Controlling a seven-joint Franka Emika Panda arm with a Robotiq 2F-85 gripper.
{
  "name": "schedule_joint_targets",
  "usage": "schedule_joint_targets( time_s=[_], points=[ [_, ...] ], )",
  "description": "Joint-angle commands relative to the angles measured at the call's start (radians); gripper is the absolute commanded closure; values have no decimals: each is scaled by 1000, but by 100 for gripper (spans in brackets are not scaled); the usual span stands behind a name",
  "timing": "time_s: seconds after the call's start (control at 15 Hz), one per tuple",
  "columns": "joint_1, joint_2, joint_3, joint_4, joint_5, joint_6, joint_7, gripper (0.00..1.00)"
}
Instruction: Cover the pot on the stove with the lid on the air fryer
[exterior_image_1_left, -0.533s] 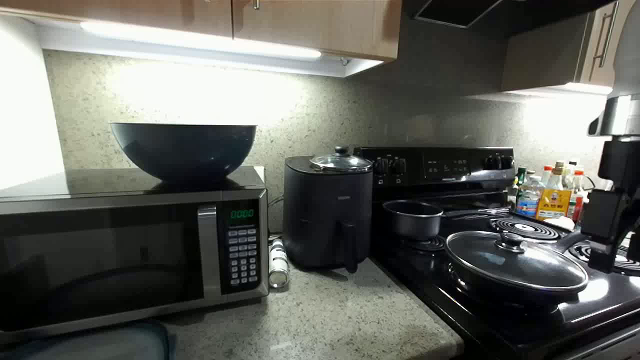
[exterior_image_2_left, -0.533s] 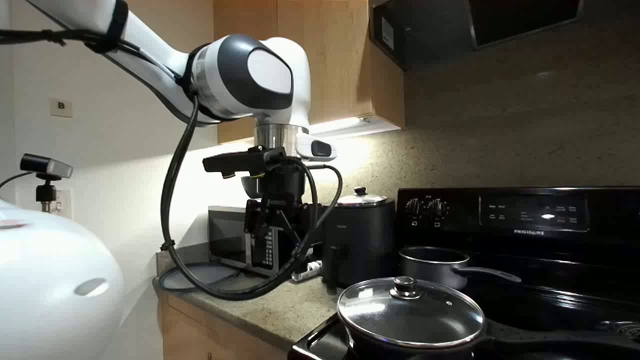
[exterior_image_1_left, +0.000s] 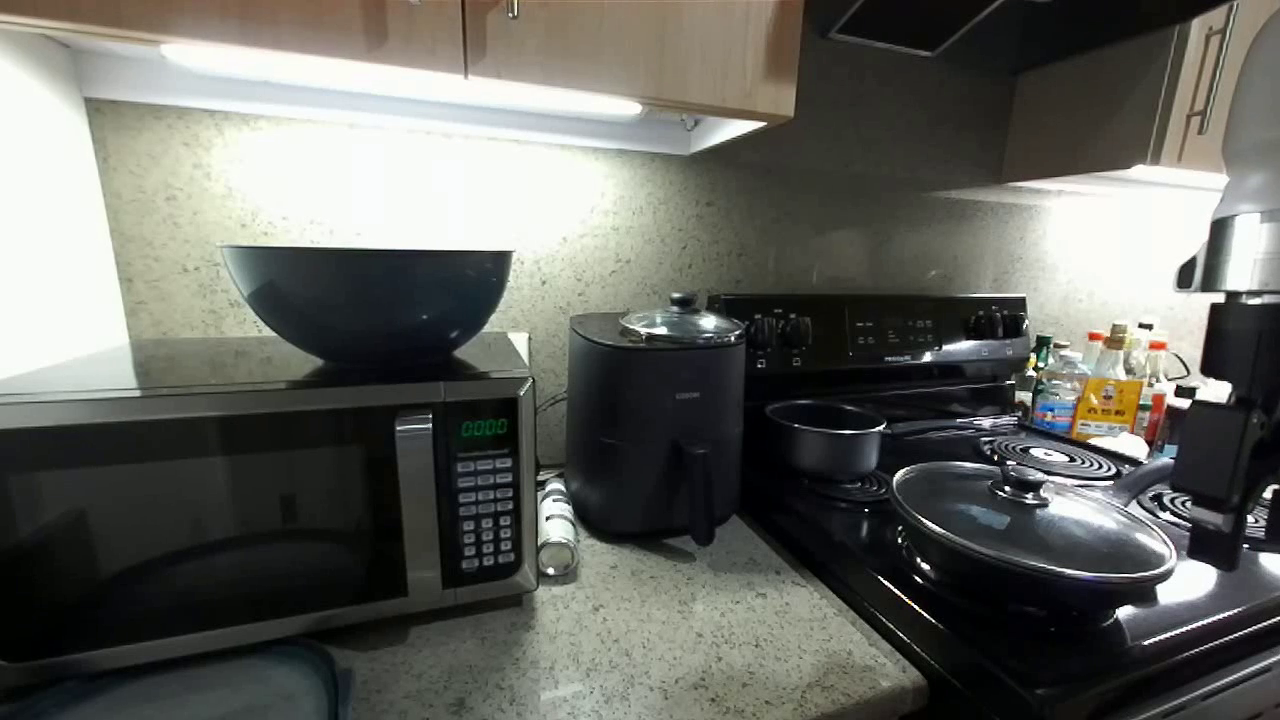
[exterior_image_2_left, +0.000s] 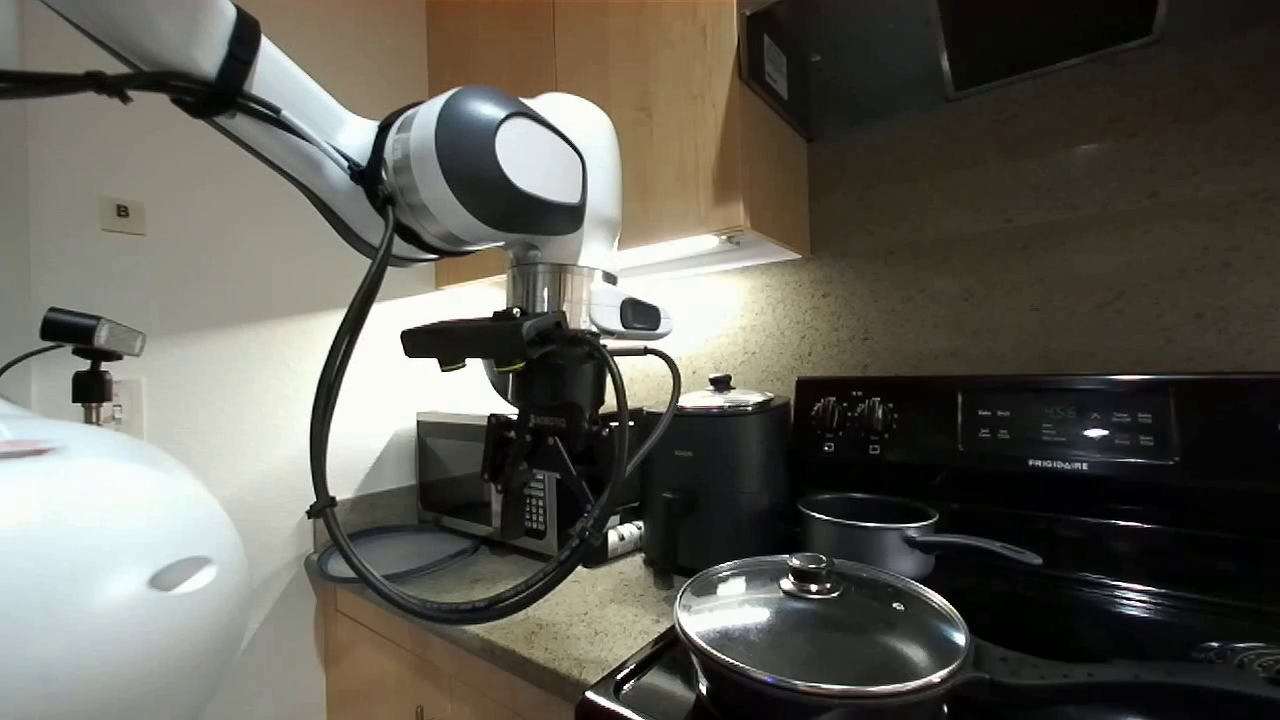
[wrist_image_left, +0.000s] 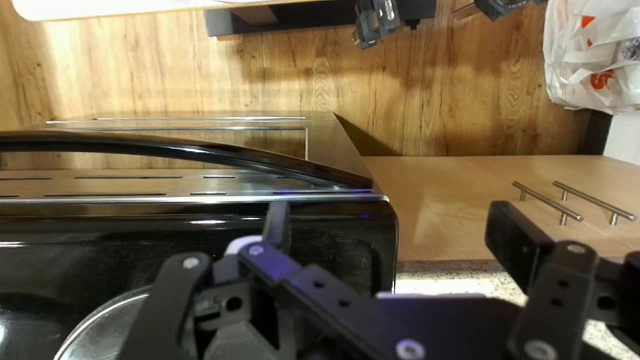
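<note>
Along the kitchen worktop (exterior_image_1_left: 690, 640), find the lid (exterior_image_1_left: 682, 325) atop the air fryer (exterior_image_1_left: 650, 430); beside it, over a rear burner (exterior_image_1_left: 862, 488) of the stove (exterior_image_1_left: 850, 545), the pot (exterior_image_1_left: 822, 448), uncovered. With fingers (wrist_image_left: 515, 237) spread wide, empty and well apart from the lid, likely due to reach: rise first, straddle the knob (exterior_image_1_left: 683, 299), descend straight and squeeze evenly. Then lift clear before crossing, and lower level onto the pot. Look in vain for that lid or the pot in the wrist view. Partly masked by looping cables (exterior_image_2_left: 450, 610) in an exterior view: one of the fingers. Cannot see to the pot's bottom.
</note>
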Motion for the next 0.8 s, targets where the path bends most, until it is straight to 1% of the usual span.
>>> schedule_joint_targets(
  time_s=[0.0,0.13,0.27,0.4,0.53,0.6,0.73],
  points=[
    [-12,1,11,2,8,-2,-8,0],
    [-12,1,11,2,8,-2,-8,0],
    [2,31,18,38,2,11,-24,0],
    [19,89,64,100,-12,64,3,0],
    [41,140,108,157,-15,165,12,0],
    [53,164,132,181,-20,243,13,0],
    [54,214,181,231,-36,383,47,0]
  ],
)
